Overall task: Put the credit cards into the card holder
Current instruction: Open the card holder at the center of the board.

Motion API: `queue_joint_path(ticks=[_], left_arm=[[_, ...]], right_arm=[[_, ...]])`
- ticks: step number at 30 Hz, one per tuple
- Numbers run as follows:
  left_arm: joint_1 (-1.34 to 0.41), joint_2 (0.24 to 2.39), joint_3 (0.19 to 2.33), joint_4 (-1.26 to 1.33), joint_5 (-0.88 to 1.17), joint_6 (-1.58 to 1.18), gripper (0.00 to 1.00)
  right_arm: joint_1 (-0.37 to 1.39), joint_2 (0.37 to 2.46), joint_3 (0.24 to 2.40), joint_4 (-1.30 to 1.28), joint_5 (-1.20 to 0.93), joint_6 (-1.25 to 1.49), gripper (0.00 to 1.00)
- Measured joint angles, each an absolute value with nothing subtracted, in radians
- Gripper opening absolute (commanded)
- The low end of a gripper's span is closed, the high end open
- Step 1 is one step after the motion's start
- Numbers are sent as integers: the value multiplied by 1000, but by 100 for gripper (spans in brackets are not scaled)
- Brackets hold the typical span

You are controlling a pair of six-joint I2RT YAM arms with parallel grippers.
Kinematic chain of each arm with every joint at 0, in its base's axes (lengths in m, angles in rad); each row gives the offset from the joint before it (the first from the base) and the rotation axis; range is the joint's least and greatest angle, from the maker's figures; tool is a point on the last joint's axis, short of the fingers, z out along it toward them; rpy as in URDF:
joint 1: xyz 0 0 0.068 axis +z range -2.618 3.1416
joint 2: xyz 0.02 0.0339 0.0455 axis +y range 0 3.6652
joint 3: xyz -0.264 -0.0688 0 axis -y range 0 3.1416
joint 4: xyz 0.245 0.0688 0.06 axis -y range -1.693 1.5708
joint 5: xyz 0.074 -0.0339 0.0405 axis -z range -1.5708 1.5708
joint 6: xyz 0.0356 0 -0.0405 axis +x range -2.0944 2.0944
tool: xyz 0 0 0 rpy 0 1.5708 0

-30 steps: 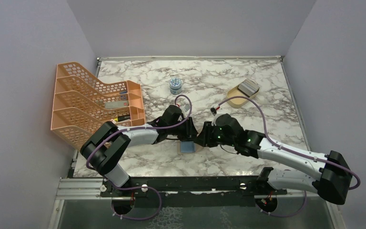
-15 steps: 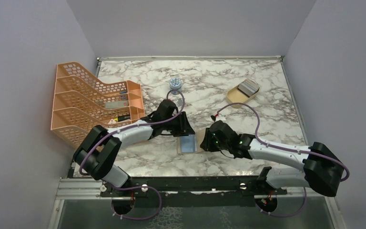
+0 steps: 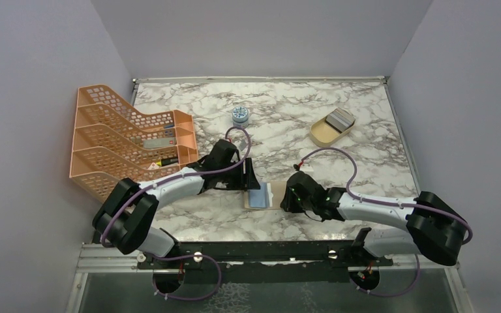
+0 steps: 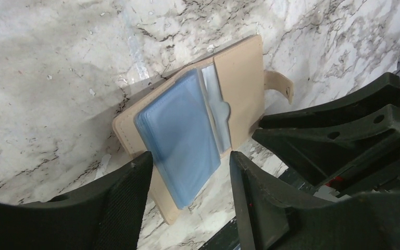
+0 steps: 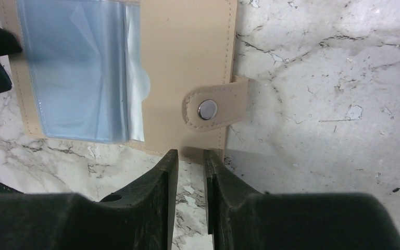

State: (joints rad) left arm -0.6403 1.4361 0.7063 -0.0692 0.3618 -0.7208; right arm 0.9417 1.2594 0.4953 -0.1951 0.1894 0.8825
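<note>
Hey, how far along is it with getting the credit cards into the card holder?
Early. Done: the card holder lies open on the table, blue pockets up. In hand: nothing; the left gripper hangs open over the pockets, the right gripper sits narrowed at its edge. Left: silvery cards, apparently, lie in the beige dish; whether any is pocketed I can't tell.

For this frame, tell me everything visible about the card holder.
The card holder is a small tan bifold, leather-like with stitched edges, lying open and flat on the marble table. One half carries a stack of pale blue translucent sleeves; what they hold is unclear. Its snap tab, with a silver stud, folds onto the bare tan half. The right gripper, jaws nearly together, meets the edge beside the tab; the open left gripper straddles the sleeves' end without clearly touching.
</note>
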Motion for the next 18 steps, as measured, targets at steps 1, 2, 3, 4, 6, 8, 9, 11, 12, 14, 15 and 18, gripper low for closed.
queue_joint_path(ticks=[1,2,3,4,6,8,9,11,12,14,15,18], left_arm=[[-640,1436,702,-71,362,-714,60],[-640,1436,702,-74,362,-709,61],[-640,1435,700,-73,362,-706,61],[-640,1432,696,-71,362,-703,62],[-640,1426,684,-63,364,-702,64],[-640,1423,670,-50,371,-704,66],[-640,1423,664,-44,374,-705,67],[-640,1422,647,-19,384,-713,68],[-640,1421,637,-4,392,-720,68],[-640,1417,619,27,405,-733,68],[-640,1415,608,48,412,-741,68],[-638,1415,576,118,435,-766,65]], right_arm=[[942,1264,496,-194,191,885,24],[942,1267,498,-194,192,886,24],[942,1271,500,-194,194,886,24],[942,1276,503,-191,196,888,24],[942,1279,504,-185,198,891,24],[942,1279,504,-184,199,894,24],[942,1279,504,-184,199,896,24],[942,1279,503,-184,201,898,24],[942,1279,503,-184,202,900,23],[942,1275,498,-181,202,907,23],[942,1271,493,-178,203,913,23],[942,1254,476,-167,203,924,23]])
